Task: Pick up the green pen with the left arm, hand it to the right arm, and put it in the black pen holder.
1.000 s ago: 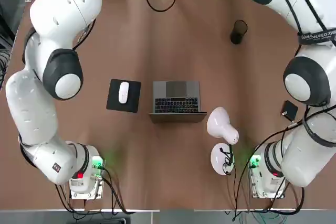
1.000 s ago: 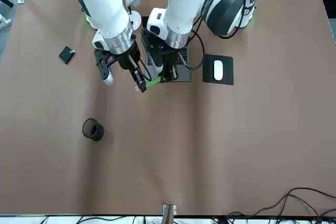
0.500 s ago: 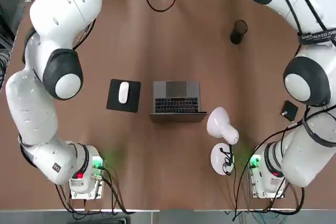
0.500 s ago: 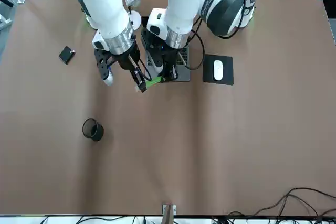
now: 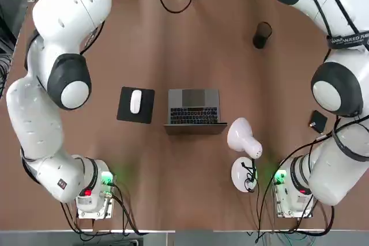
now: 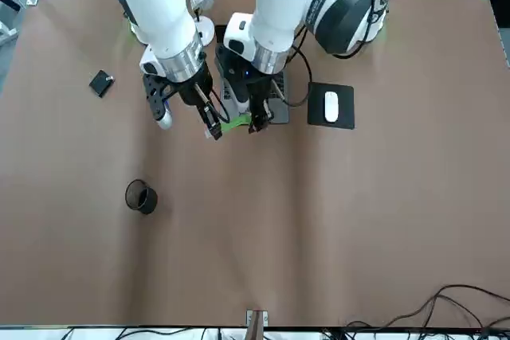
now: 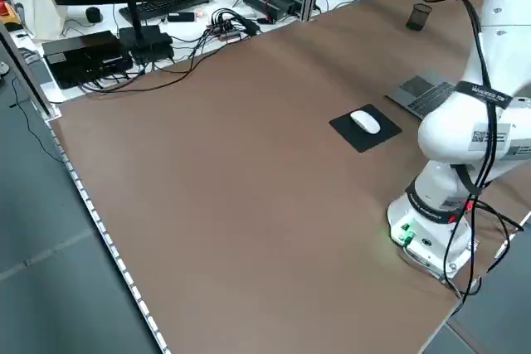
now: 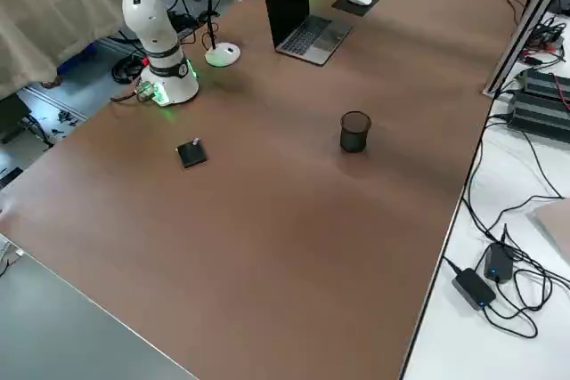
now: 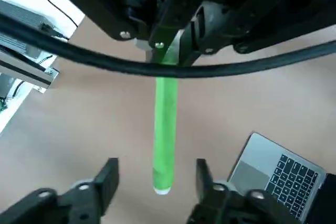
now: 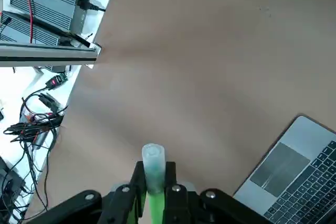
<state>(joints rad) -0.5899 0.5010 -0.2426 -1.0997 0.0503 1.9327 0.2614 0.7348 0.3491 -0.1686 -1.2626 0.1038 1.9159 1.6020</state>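
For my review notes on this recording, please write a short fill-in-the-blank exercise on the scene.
The green pen is gripped by the ____ gripper.
The fingers of the ____ gripper stand open around the pen.
The mouse rests on a ____ pad.
The pen holder stands on the ____.

Missing words: right; left; black; table.

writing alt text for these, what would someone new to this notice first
Two big white robot arms reach in from either side, their grippers meeting high above the table. Between them is a bright green pen, held by the right gripper, with the left gripper open around it.
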